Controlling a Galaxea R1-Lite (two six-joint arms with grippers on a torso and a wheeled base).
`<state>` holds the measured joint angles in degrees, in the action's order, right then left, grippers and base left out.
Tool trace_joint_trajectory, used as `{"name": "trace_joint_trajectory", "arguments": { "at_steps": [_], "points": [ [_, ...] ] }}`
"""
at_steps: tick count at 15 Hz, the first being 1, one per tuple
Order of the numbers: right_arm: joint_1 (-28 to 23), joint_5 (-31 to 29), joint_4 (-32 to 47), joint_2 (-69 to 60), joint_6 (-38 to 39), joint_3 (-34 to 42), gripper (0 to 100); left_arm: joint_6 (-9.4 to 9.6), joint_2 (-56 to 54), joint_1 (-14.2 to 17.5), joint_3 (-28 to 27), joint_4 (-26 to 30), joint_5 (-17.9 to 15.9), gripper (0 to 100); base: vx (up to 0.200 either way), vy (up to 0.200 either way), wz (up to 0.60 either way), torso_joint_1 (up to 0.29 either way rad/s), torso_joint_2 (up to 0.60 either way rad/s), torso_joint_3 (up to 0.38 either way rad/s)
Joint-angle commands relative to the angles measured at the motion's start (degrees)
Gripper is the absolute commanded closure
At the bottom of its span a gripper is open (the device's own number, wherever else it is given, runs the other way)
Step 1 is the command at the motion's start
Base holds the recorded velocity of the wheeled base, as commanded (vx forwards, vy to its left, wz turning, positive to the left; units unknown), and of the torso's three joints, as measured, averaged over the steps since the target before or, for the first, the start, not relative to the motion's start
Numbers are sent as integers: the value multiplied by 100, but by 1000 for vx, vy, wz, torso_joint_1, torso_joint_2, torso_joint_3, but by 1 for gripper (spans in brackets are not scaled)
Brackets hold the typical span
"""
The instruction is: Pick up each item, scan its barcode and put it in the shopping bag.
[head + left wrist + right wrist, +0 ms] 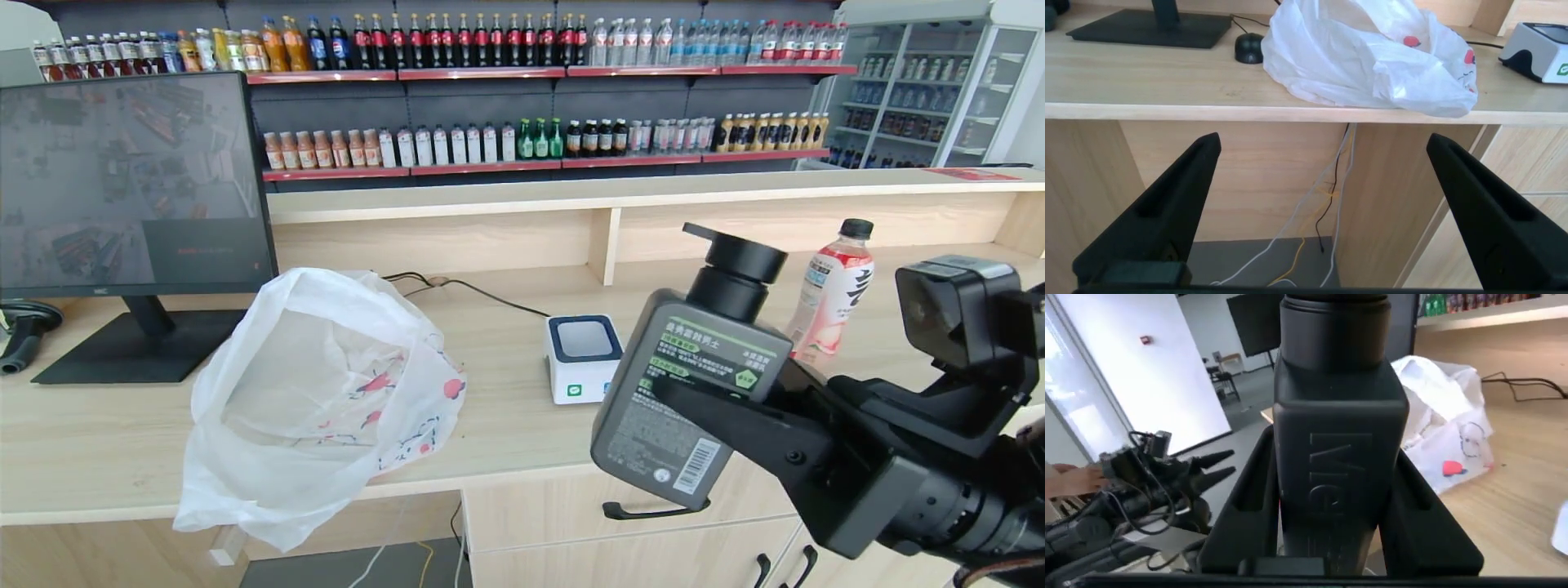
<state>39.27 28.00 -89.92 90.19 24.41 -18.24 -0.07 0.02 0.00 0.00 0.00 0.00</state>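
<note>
My right gripper (727, 412) is shut on a dark grey pump bottle (686, 392), held tilted in the air just right of the white barcode scanner (581, 357), its barcode label facing the head camera. The same bottle (1339, 449) sits clamped between both fingers (1429, 523) in the right wrist view. A white plastic shopping bag (318, 400) lies open on the counter's front left part; the bag (1372, 53) also appears in the view of my left gripper (1323, 212), which is held open and empty in front of the counter, higher than its top. A pink drink bottle (831, 292) stands at the right of the counter.
A monitor (131, 180) stands at the counter's left with a handheld scanner (24, 331) beside it. A cable (465, 287) runs behind the bag. Drawers with black handles (653, 513) sit under the counter. Shelves of drinks (539, 90) line the back wall.
</note>
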Motion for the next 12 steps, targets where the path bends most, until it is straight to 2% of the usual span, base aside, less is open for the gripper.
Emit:
{"name": "trace_joint_trajectory", "arguments": {
  "at_steps": [1,2,5,6,8,9,10,12],
  "points": [
    [-341,-102,-8,298,-533,453,100,-1,-2,0,0,0,0,0,0,0,0,0,0,0],
    [-490,-207,-8,359,-815,514,100,-1,-2,0,0,-9,0,0,0,0,0,0,0,0],
    [-745,-1113,-8,553,-1491,409,100,-1,-2,0,0,0,0,0,0,0,0,0,0,0],
    [-754,-1992,-8,544,-1729,409,100,-1,-2,0,0,-9,0,0,0,0,0,0,0,0],
    [-771,-2818,-8,570,-2159,382,100,-1,-2,0,0,0,0,0,0,0,0,0,0,0],
    [-965,-3266,-8,597,-2318,391,100,-1,-2,0,0,-9,0,0,0,0,0,0,0,0],
    [-1237,-3451,-8,623,-2528,374,100,-1,-2,0,0,-9,0,0,0,0,0,0,0,0],
    [-1343,-3433,-8,641,-2731,294,100,7,-2,0,0,-9,0,0,0,0,0,0,0,0]
  ]
}}
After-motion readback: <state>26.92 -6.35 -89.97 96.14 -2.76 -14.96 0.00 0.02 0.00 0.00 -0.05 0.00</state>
